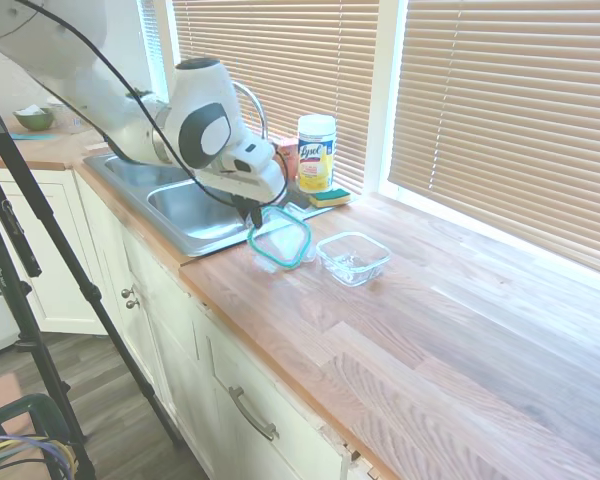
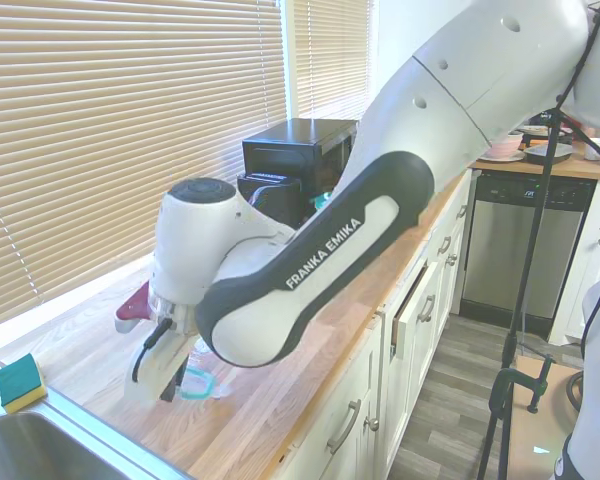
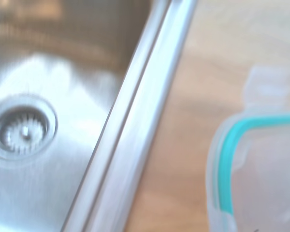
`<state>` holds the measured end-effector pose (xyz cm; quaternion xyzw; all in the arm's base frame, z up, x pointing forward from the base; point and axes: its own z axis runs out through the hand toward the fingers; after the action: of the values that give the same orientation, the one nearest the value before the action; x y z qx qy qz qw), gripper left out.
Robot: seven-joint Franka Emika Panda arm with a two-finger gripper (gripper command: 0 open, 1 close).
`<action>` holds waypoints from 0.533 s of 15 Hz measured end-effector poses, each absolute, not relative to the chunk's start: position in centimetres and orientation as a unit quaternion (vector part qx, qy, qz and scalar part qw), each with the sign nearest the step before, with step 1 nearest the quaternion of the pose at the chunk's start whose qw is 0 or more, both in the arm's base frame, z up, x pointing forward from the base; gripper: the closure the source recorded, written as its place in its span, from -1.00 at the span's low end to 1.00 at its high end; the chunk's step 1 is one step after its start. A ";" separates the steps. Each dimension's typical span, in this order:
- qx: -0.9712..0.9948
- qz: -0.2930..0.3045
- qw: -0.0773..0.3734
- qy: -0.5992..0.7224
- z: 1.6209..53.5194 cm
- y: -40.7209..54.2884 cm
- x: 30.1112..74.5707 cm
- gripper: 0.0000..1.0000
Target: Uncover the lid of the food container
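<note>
My end effector (image 1: 256,212) grips the teal-rimmed clear plastic lid (image 1: 280,238) by its edge nearest the steel sink (image 1: 195,213), fingers closed on it. The lid hangs tilted, one side low over the wooden surface (image 1: 420,330), just beside the clear glass rounded-square food container (image 1: 353,257), which stands open and apart from it. I judge the uncovering done; the tilt follows from the one-edge grip.
</note>
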<state>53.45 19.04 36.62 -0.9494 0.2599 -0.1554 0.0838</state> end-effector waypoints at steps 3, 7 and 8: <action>-0.952 -0.142 0.077 0.260 34.6 19.2 53.2 1.00; -0.956 -0.126 0.065 0.257 32.0 19.7 53.1 -1.00; -0.956 -0.126 0.065 0.257 32.0 19.9 53.0 -1.00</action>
<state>53.01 19.91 32.03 -0.9559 0.2573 -0.1259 0.0652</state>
